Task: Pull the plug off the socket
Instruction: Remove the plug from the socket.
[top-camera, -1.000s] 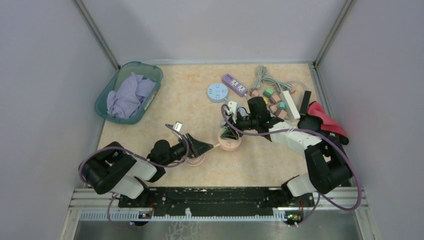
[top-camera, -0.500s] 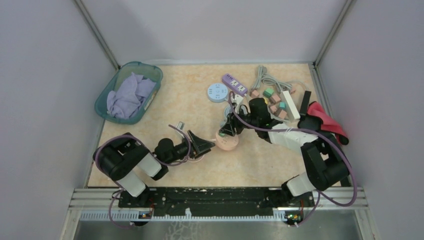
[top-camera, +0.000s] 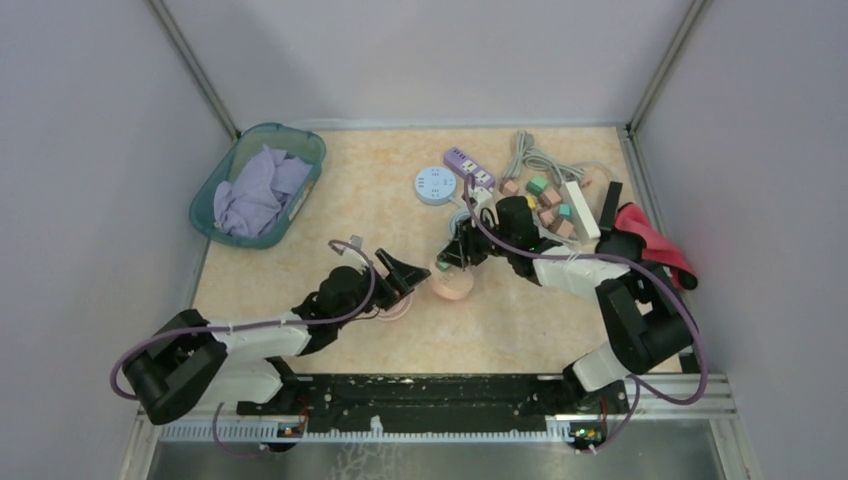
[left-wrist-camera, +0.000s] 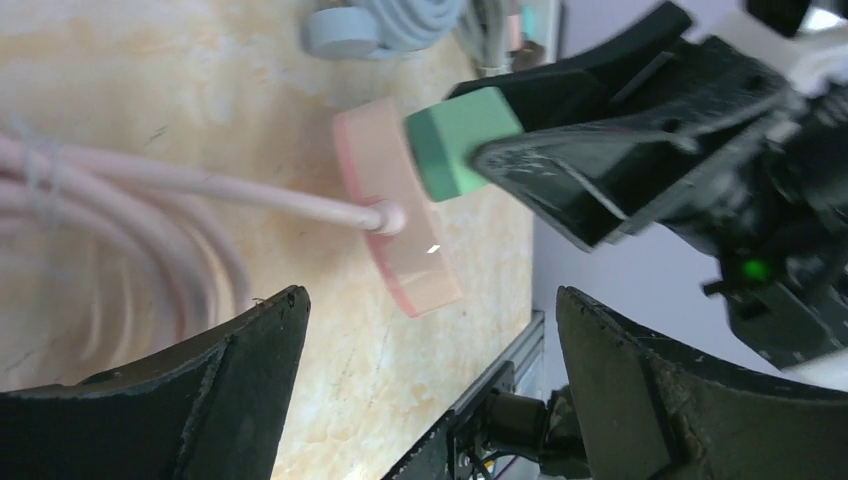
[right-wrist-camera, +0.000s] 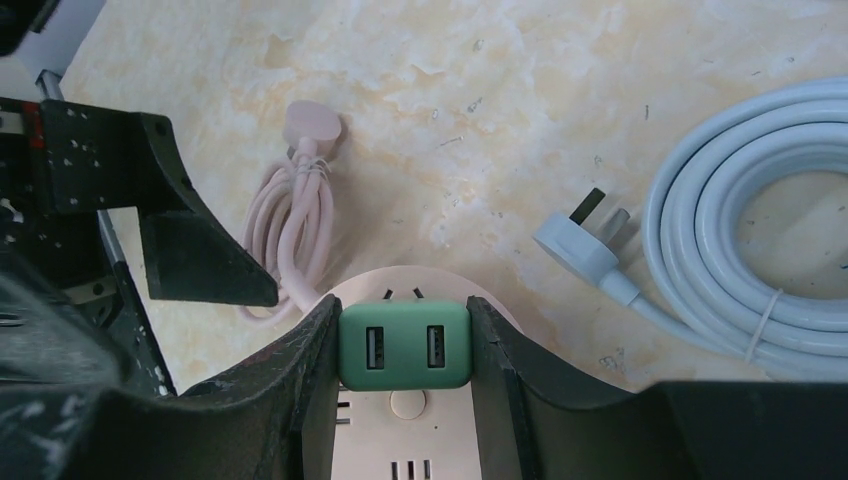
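Left jaws shifted, gaping; right jaws grip green plug (right-wrist-camera: 404, 346); basket (top-camera: 243, 240) holds cloth (top-camera: 255, 190).

One camera looks down from above; both wrist cameras, close in, share the pink socket (right-wrist-camera: 405, 442).

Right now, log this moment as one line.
right hand: shut on green plug | plug: at pink socket face, separation unclear | left hand: open, empty, near pink cord
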